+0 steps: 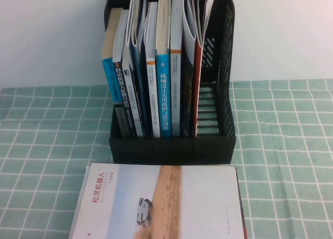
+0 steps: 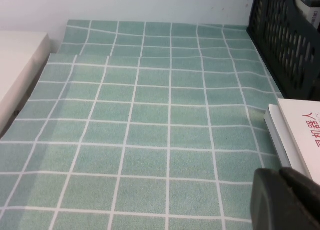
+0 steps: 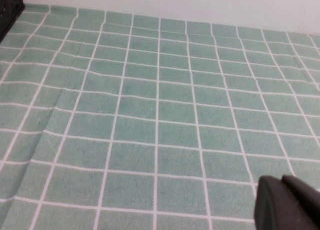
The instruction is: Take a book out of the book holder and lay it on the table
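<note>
The book (image 1: pixel 196 88) upright in holder (image 1: pixel 225 51); pincers barely visible

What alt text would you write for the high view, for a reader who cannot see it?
A black book holder stands on a green checked table, packed with upright books, including a thin red book at its right. A white book lies flat in front. Neither claw shows.

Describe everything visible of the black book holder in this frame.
The book holder is a black plastic rack with upright slots, a slatted floor and perforated tall side walls. It stands upright on the table against the white wall. The red book and the other upright books fill most slots; the rightmost is empty. A white book lies flat before it. Neither gripper touches it.
</note>
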Motion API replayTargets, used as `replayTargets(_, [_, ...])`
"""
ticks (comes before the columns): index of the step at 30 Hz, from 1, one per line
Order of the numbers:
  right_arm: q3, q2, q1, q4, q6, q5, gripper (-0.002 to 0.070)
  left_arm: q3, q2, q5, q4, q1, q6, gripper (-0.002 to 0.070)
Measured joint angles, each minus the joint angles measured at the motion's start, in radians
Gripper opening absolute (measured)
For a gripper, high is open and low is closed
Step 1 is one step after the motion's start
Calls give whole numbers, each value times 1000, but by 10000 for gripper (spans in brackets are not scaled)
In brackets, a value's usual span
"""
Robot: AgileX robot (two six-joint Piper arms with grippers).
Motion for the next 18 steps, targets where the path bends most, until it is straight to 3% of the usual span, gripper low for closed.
replayTargets(8, [2,0,0,-53,-10,-52,-1,2,0,-47,-9,0,3,-3])
replayTargets(18, [2,0,0,-221,-38,-577,-2,6,0,-588,36,0,15,-3])
